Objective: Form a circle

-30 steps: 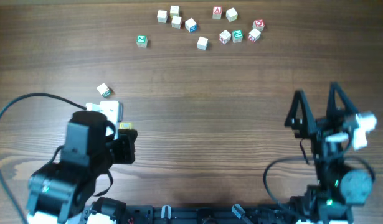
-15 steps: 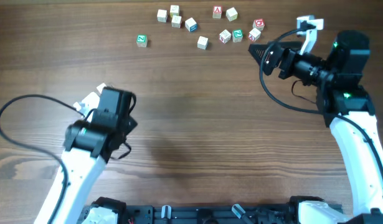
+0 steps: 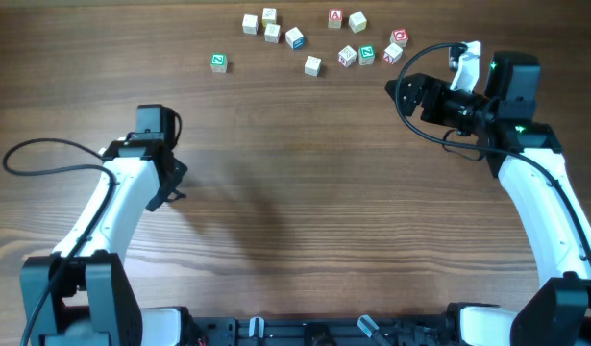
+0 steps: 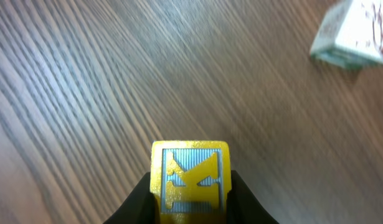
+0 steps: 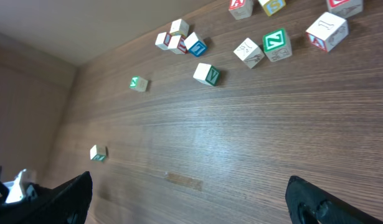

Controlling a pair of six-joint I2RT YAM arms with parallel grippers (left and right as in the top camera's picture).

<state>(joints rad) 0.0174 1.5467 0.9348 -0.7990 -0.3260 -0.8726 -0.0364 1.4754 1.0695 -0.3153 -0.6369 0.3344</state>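
A yellow-faced K cube (image 4: 190, 163) is clamped between the black fingers of my left gripper (image 4: 191, 182), just above the wood. A pale cube (image 4: 353, 34) with a green mark (image 5: 98, 152) lies alone a little beyond it; in the overhead view the left arm (image 3: 132, 183) covers both. No circle shows in any view. Several letter cubes lie scattered along the far edge, among them a green-marked one (image 3: 218, 62) and a red-marked one (image 3: 399, 38). My right gripper (image 3: 403, 91) hovers wide open and empty just right of that scatter (image 5: 194, 196).
The scattered cubes run from the back middle (image 3: 269, 16) to the back right (image 3: 392, 54). Bare wooden tabletop (image 3: 305, 192) lies between the two arms. A black cable (image 3: 45, 154) loops at the left arm.
The left arm has stretched forward from the front edge, still holding the yellow cube, and now covers the lone cube. The right arm has swung up to the back right beside the scattered cubes.
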